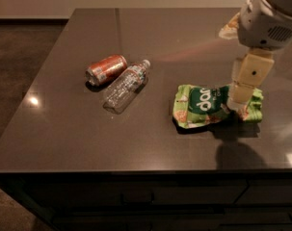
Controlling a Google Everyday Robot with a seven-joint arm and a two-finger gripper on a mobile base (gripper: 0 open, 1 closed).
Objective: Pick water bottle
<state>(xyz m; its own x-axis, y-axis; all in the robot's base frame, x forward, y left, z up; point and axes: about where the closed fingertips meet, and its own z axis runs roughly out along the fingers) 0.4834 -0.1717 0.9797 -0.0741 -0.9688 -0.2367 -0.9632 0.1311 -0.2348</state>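
Observation:
The water bottle (125,85) lies on its side on the dark countertop (87,138), left of centre, its white cap pointing to the far right. It is clear and ribbed with a thin reddish label band. An orange-red soda can (106,69) lies right beside it on its far left side. My gripper (239,97) hangs from the white arm (271,18) at the right, pointing down over the right end of a green snack bag (205,105). It is far to the right of the bottle and holds nothing that shows.
The green snack bag lies between the gripper and the bottle. The counter's front edge runs along the bottom, its left edge drops to a brown floor (15,61). A pale object (228,29) sits on the left side of the arm's wrist.

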